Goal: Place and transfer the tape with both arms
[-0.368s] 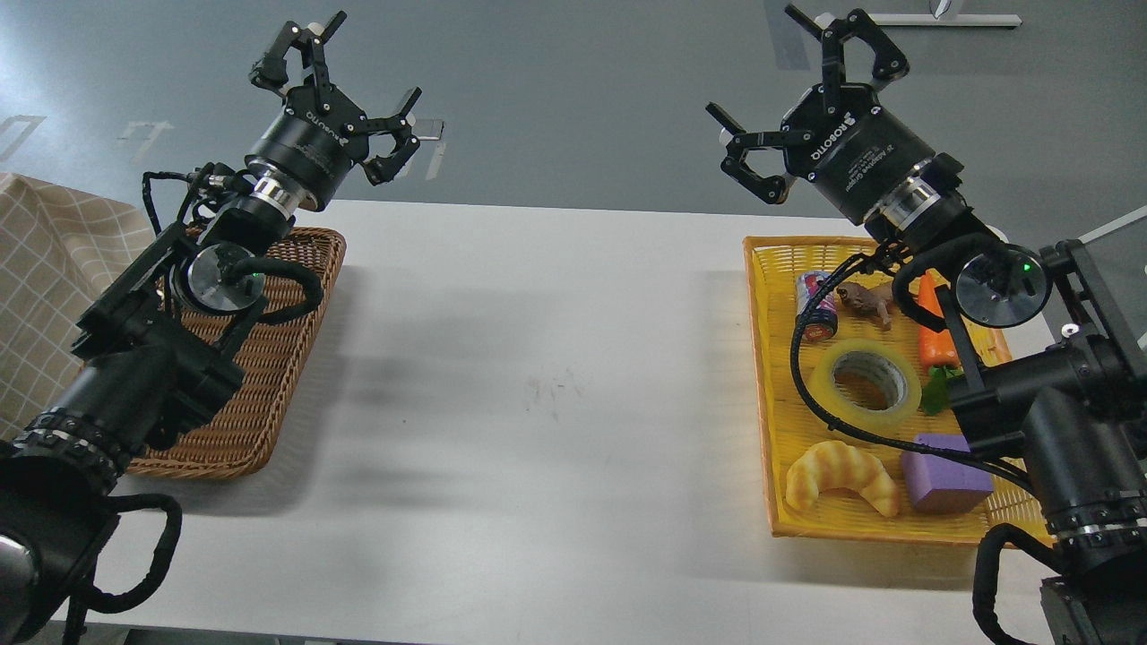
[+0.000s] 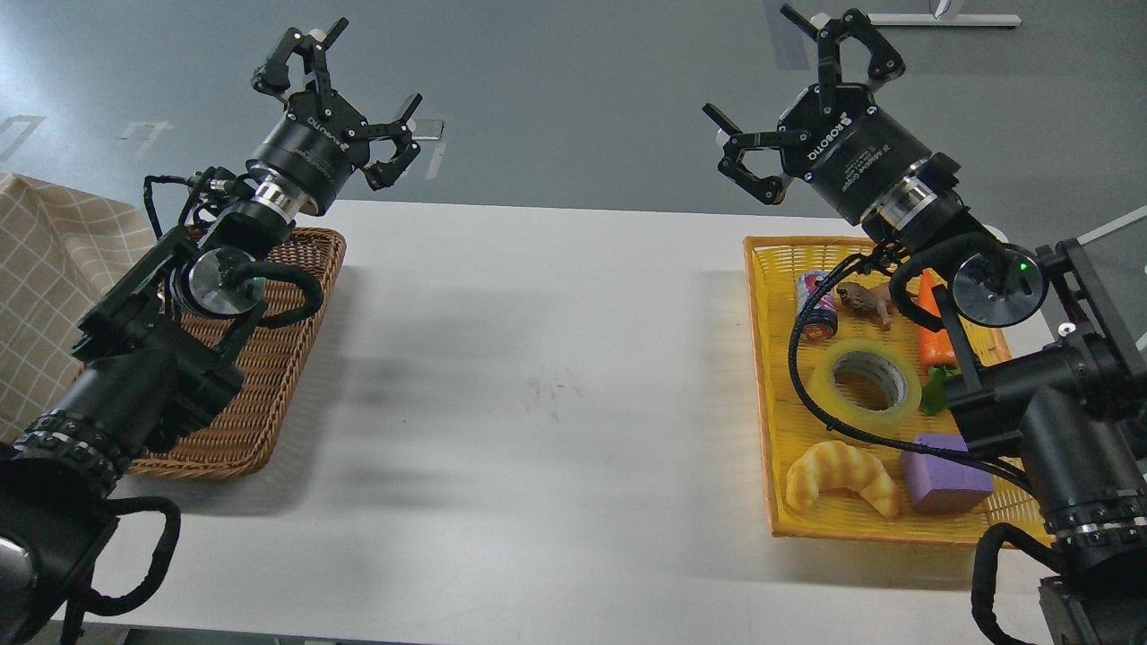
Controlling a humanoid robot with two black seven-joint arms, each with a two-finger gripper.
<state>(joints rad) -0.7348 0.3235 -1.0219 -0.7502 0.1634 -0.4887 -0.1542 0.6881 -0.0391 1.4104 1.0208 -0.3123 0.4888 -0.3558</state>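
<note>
The tape (image 2: 866,382), a yellow translucent roll with a grey-white core, lies flat in the middle of the yellow basket (image 2: 769,376) at the right. My right gripper (image 2: 789,90) is open and empty, raised above the table's far edge, up and left of the basket. My left gripper (image 2: 345,98) is open and empty, raised above the far end of the brown wicker basket (image 2: 269,394) at the left. A black cable of the right arm crosses in front of the tape.
In the yellow basket also lie a croissant (image 2: 840,475), a purple block (image 2: 945,484), a carrot (image 2: 932,336), a small can (image 2: 817,305) and a brown toy animal (image 2: 867,301). A checked cloth (image 2: 49,269) lies at the far left. The white table (image 2: 538,403) spans between the baskets.
</note>
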